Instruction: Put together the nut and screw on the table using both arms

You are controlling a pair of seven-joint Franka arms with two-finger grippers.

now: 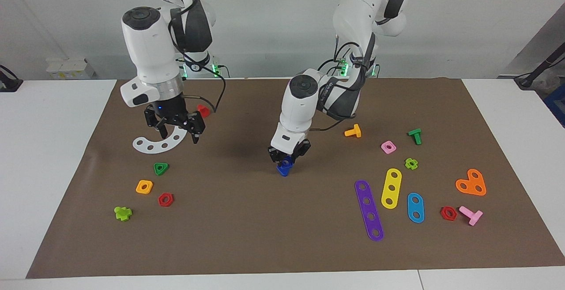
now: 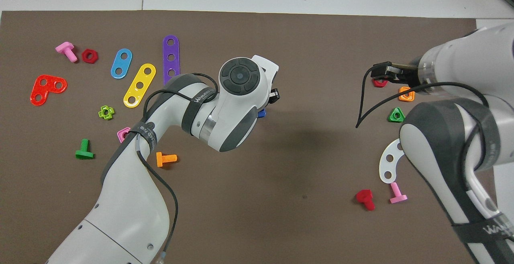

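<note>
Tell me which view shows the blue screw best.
The facing view: the blue screw stands in plain sight on the mat, under the left pincer. In the overhead view the left arm covers it, leaving only a blue sliver.

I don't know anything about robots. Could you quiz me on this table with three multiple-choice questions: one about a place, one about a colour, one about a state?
1. What is the left claw at?
A. the orange heart-shaped plate
B. the dark-blue screw
C. the yellow strip

2. What colour is the straight strip with four holes?
A. yellow
B. light blue
C. purple

3. What state is the right claw in?
A. open and empty
B. shut on a red nut
C. shut on a green nut

Answers:
1 B: the left claw holds the nut on the screw in the middle of the mat.
2 C: the purple strip shows four holes.
3 A: the right claw hangs high over the mat, its fingers spread with nothing between them.
</note>
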